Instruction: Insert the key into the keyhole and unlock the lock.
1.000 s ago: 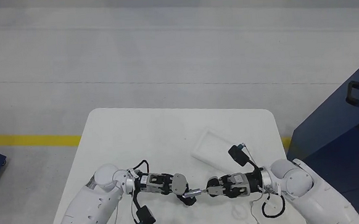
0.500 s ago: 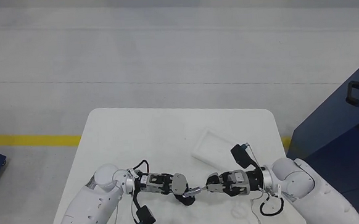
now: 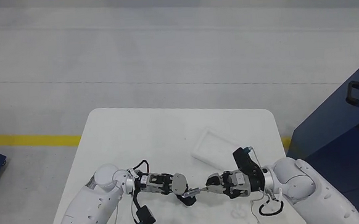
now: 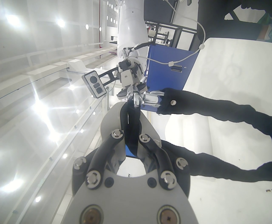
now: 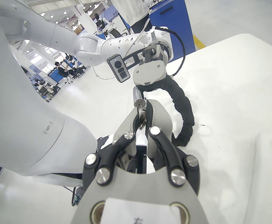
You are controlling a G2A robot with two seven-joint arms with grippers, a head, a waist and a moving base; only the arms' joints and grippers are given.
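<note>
Quick count from us: one lock [image 5: 138, 98], one key [image 5: 142, 119], two grippers, one tray.

The lock is a chrome cylinder on a single black fabric-sleeved cable [image 5: 184, 106] that loops in the air above the table. The left gripper [image 4: 130, 114] is clenched on the sleeved cable right behind the cylinder. The right gripper [image 5: 141, 114] is pinched tight on the key, and the key's tip sits against the cylinder's end face. We can't tell how far in it is.

Seen from the top, the two grippers meet nose to nose at the 6 o'clock edge of the one white table [image 3: 137, 133], with the left arm coming in from 8 o'clock and the right from 4 o'clock. The lock hangs between them. The white tray [image 3: 214, 148] lies flat at about 1 o'clock from the lock, well apart from it.

Around the table there's a pale grey floor [image 3: 163, 51] with two yellow stripes [image 3: 33, 141], one at 9 o'clock and one far off at 12. One blue cabinet [image 3: 342, 139] stands at 3 o'clock.
</note>
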